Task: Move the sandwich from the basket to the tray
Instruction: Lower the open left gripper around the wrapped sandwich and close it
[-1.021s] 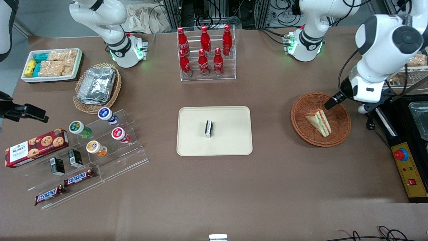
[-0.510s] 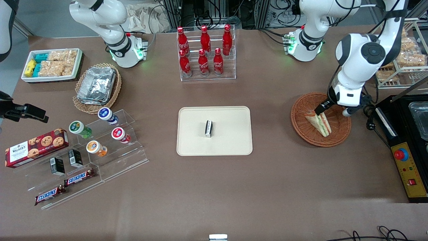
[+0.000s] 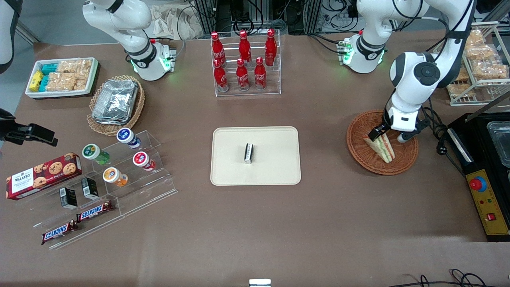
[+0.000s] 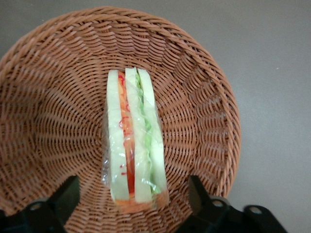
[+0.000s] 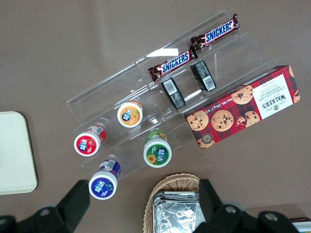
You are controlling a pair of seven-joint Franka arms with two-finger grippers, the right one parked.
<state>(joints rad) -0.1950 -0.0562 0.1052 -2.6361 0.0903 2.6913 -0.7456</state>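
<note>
Wrist view shows the gripper (image 4: 131, 199) spread wide, straddling the wedge sandwich (image 4: 133, 153) lying in the woven basket (image 4: 204, 97). Best descend straight, clamp the bread faces gently, then lift clear toward the beige tray (image 3: 275, 137).

Robot lab, mock snack shop, table-mounted arms (image 3: 139, 44), cable racks, emergency-stop box (image 3: 487, 201)

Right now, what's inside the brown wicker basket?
Only the sandwich lies in the basket, with the open hand straddling its thick end. Whatever lies beneath the sandwich is covered.
</note>
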